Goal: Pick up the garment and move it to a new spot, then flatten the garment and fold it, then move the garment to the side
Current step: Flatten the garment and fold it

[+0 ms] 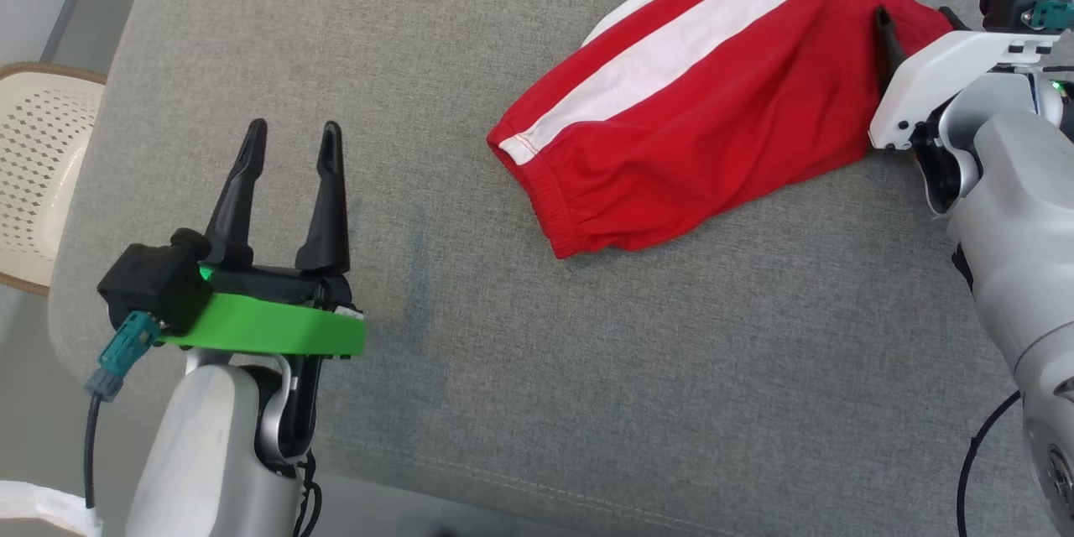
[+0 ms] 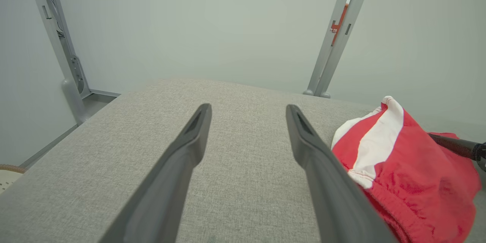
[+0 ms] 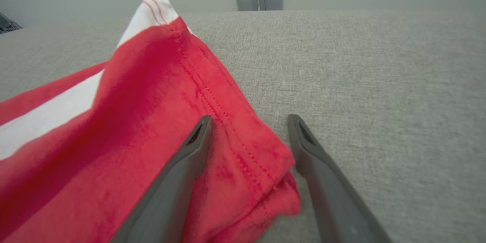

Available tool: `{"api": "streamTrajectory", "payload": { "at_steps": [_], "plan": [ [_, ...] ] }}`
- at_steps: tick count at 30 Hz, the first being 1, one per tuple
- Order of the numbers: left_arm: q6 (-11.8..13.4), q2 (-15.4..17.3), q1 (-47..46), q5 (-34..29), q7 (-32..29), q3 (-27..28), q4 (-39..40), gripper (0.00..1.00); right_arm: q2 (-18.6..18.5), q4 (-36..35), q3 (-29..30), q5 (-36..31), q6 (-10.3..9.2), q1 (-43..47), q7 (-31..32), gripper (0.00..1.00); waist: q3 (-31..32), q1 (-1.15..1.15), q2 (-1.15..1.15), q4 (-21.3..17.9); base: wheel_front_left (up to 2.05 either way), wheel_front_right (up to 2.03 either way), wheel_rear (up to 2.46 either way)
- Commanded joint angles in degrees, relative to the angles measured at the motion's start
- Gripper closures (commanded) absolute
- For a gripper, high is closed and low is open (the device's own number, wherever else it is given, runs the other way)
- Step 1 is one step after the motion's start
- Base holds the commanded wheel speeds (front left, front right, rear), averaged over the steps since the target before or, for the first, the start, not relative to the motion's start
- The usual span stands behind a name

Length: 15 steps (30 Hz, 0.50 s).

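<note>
A red garment with a white stripe [image 1: 713, 92] lies folded on the grey cushioned surface [image 1: 503, 369], toward the back right; its elastic waistband points to the front left. My right gripper [image 3: 248, 121] is open, its two fingers straddling the garment's [image 3: 152, 121] stitched right-hand edge. One dark fingertip [image 1: 883, 21] rests on the red cloth in the head view. My left gripper [image 1: 294, 134] is open at the lower left, well left of the garment, with nothing between its fingers. The left wrist view shows the garment [image 2: 402, 167] to the right of that gripper [image 2: 246, 112].
A cream perforated basket [image 1: 42, 168] stands off the surface's left edge. Grey metal frame posts [image 2: 334, 34] rise behind the surface against a pale wall. Bare grey cushion lies between my left gripper and the garment.
</note>
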<state>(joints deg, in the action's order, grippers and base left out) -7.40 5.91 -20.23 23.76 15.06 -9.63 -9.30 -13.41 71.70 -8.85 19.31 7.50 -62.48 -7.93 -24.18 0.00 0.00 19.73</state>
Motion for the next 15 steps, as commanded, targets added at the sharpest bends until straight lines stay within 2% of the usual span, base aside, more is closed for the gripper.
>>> {"api": "streamTrajectory", "payload": {
  "at_steps": [1, 4, 5, 6, 15],
  "plan": [
    [-0.16, -0.58, 1.05, -1.09, 0.10, 1.17, 0.79, 0.00, -0.33, 0.43, -0.26, 0.44, -0.04, 1.05, 0.47, 0.00, 0.03, 0.00, 0.00, 0.26, 0.00, 0.00, 0.00],
    [-0.16, -1.39, 2.14, -2.15, 0.04, 2.78, 1.56, 0.00, -0.24, 0.76, -0.82, 0.79, -0.04, 1.50, 1.09, 0.00, 0.14, 0.00, 0.00, 0.55, 0.00, 0.00, 0.00],
    [-0.16, -1.50, 2.30, -2.46, 0.04, 3.05, 1.76, 0.00, -0.24, 0.88, -1.00, 0.82, -0.04, 1.66, 1.30, 0.33, 0.17, 0.00, 0.00, 0.59, 0.00, 0.00, 0.00],
    [-0.16, -1.86, 2.72, -2.92, 0.04, 3.43, 1.92, 0.00, -0.15, 1.02, -1.31, 1.24, -0.04, 2.00, 1.53, 1.00, 0.34, 0.00, 0.00, 0.59, 0.00, 0.00, 0.00],
    [-0.16, -2.45, 4.69, -4.70, 0.04, 4.56, 1.26, 0.00, 0.44, -2.85, -3.53, 5.95, -0.07, 5.37, 0.13, 1.00, 2.83, 0.00, 0.00, -1.40, 0.00, 0.00, 0.00]
  ]
}}
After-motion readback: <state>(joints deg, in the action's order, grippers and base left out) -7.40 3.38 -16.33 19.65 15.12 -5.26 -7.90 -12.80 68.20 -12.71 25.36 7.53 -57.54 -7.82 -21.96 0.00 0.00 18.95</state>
